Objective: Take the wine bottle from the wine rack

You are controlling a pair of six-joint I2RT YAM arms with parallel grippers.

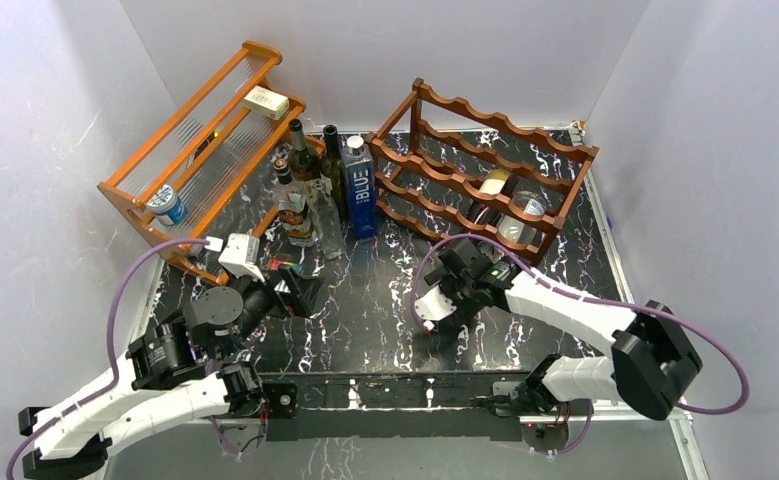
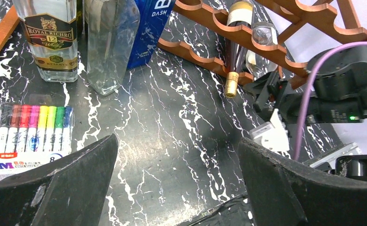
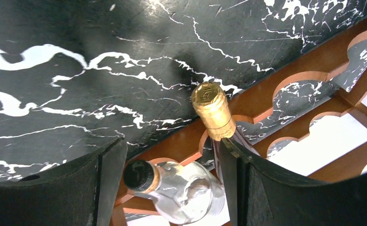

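Your right gripper (image 3: 172, 141) is spread, right at the wine rack (image 1: 505, 125) on the far right. The wine bottle (image 3: 213, 110) lies low in that rack, its gold top poking out beside one finger. A clear bottle (image 3: 172, 188) lies between the fingers. Your left gripper (image 2: 177, 141) is spread wide, holding nothing.

The square whisky bottle (image 2: 49, 37), standing far left on the table, has a black and gold label reading "ROYAL RICHRO", with "12" below it. To its right, the blue bottle (image 1: 361, 185) shows "BLUE" running down its side and "DASH" beneath. The marker pack (image 2: 28, 139), lying nearer, bears a large "M" and an "8"; its smaller print is illegible.
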